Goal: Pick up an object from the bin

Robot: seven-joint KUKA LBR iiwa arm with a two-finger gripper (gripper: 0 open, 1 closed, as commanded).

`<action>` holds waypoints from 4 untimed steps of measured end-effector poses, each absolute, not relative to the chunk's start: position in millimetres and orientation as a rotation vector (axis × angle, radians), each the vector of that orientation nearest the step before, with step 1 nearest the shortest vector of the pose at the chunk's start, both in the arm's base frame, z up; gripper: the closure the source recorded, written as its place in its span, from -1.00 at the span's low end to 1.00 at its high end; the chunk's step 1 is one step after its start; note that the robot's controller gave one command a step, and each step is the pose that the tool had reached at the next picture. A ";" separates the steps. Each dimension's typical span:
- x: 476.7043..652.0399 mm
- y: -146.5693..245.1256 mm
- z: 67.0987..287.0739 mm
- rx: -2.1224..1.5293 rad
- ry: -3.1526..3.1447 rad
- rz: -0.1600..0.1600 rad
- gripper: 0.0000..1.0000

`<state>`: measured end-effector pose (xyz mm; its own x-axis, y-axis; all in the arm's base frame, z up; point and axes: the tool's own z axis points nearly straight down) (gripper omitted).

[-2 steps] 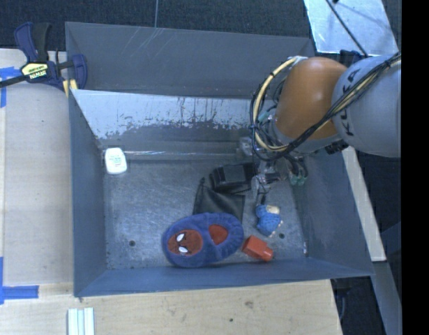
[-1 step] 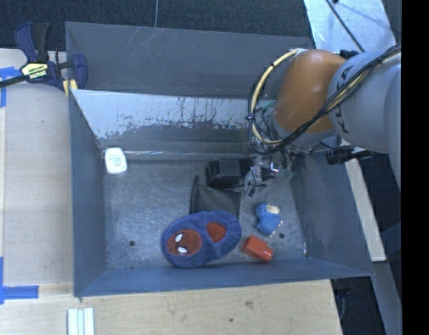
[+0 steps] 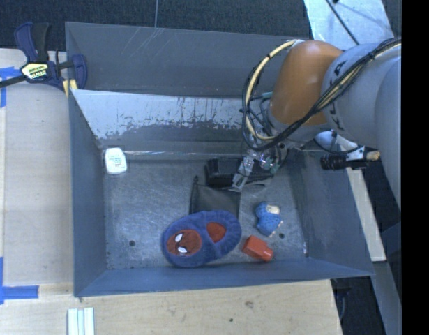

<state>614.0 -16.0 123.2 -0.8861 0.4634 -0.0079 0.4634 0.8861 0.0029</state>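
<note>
Orange cover (image 3: 303,82) masks wrist | pincer (image 3: 246,176) beside black block (image 3: 218,173), part hidden

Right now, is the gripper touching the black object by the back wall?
Cannot tell. In the camera view the gripper overlaps the right end of the black object, but from above neither contact nor a gap shows plainly.

Small black boxy object (image 3: 218,173), lying flat, back of bin (image 3: 130,208) floor
</note>
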 end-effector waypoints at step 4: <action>597.9 6.7 163.1 1.423 2.799 -0.001 1.00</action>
